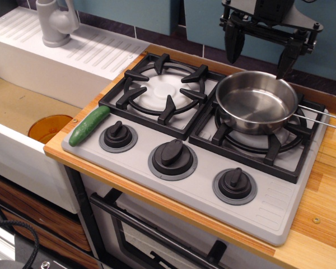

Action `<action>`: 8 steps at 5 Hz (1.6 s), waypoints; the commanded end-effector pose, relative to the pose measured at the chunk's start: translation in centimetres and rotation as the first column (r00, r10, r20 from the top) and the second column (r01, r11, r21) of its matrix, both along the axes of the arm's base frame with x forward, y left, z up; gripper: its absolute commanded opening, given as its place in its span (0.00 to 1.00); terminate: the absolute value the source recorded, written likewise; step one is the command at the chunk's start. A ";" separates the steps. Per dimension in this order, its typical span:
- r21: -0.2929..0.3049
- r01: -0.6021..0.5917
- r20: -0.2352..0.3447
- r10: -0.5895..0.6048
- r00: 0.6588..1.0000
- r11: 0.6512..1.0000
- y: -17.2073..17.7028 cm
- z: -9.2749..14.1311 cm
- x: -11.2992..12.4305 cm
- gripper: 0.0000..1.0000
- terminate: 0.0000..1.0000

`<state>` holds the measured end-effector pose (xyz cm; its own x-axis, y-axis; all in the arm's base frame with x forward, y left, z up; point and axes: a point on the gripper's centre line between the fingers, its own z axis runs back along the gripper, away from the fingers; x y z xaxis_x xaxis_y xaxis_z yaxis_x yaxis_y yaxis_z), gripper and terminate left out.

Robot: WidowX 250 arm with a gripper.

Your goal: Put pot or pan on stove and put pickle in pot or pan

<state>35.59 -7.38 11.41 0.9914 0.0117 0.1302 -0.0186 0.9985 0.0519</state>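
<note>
The shiny steel pan (pixel 257 102) sits on the right burner grate of the grey stove (pixel 213 185), its wire handle pointing right. The pan is empty. The green pickle (pixel 89 125) lies at the stove's front left corner, next to the left knob. My gripper (pixel 260 55) hangs open above the far rim of the pan, its two black fingers spread apart and holding nothing.
The left burner (pixel 161 91) is bare. Three black knobs (pixel 172 152) line the stove front. A sink (pixel 22 112) with an orange object (pixel 49 126) in it lies to the left, with a grey faucet (pixel 55 21) behind. Wooden counter (pixel 325 190) runs on the right.
</note>
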 end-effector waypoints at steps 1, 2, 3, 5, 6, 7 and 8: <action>0.000 0.000 0.000 0.000 1.000 1.000 0.0 0.0 0.0 1.00 0.00; 0.001 0.019 0.013 -0.019 1.000 1.000 0.9 -0.3 0.3 1.00 0.00; 0.000 0.035 0.028 -0.035 0.999 0.999 1.8 -0.7 0.4 1.00 0.00; -0.007 0.046 0.052 -0.046 0.998 0.999 2.6 -1.3 0.2 1.00 0.00; -0.003 0.045 0.064 -0.044 0.997 0.999 2.7 -1.4 0.0 1.00 0.00; -0.005 0.046 0.077 -0.045 0.996 0.999 3.0 -1.6 -0.3 1.00 0.00; -0.010 0.044 0.092 -0.043 0.995 0.999 3.0 -2.2 -0.2 1.00 0.00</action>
<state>34.84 -4.52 6.18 0.9897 -0.0309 0.1400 0.0247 0.9986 0.0462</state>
